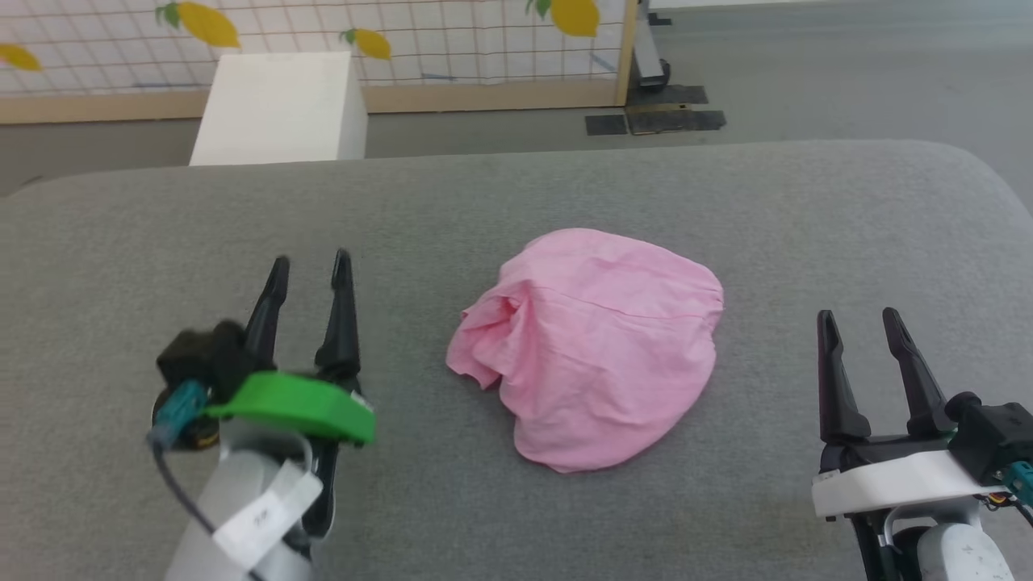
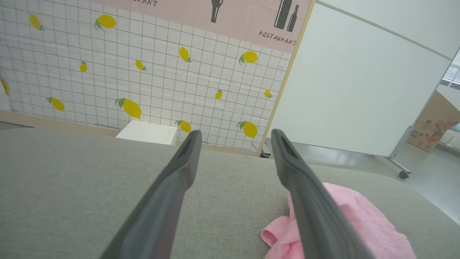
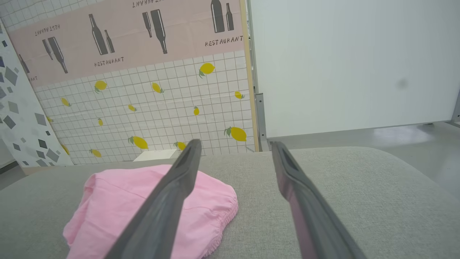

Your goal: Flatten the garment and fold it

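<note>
A staged test studio. A wood-framed backdrop printed with white tiles and yellow lemons [image 2: 151,82] stands beside a white wheeled partition [image 2: 359,82] on grey floor [image 1: 847,73].

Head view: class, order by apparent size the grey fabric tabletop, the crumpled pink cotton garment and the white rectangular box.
Largest: grey fabric tabletop
Next: crumpled pink cotton garment
Smallest: white rectangular box, farther off, true size unsure.

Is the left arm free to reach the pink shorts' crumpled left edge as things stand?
Probably yes: the left gripper sits open beside the pink shorts, with bare grey cushion between them and nothing in the way.
</note>
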You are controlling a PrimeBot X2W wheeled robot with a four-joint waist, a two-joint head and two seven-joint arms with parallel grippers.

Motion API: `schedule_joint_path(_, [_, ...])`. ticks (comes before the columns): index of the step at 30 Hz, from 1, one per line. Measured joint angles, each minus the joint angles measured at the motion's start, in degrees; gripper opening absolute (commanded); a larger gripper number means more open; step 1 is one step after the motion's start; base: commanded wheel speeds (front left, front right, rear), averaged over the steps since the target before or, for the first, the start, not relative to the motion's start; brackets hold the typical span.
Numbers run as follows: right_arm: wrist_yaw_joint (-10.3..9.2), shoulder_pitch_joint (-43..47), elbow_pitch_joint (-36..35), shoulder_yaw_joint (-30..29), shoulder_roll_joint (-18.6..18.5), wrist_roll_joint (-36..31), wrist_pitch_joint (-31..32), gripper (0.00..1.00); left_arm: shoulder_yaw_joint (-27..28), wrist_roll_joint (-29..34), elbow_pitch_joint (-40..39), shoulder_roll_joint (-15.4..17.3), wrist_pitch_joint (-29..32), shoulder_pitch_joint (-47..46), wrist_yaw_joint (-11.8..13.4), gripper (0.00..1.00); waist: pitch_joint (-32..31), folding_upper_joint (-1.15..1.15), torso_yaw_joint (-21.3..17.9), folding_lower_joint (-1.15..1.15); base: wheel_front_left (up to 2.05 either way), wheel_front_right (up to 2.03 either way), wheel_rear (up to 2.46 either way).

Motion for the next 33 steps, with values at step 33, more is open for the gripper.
schedule_joint_path(33, [0.00,2.3,0.0,-0.1,0.0,-0.3,1.2,1.00,7.7,9.0,-7.4,-4.8,0.0,14.6,-5.7,1.00,-2.6,0.00,5.6,0.00,0.00,0.00,0.00])
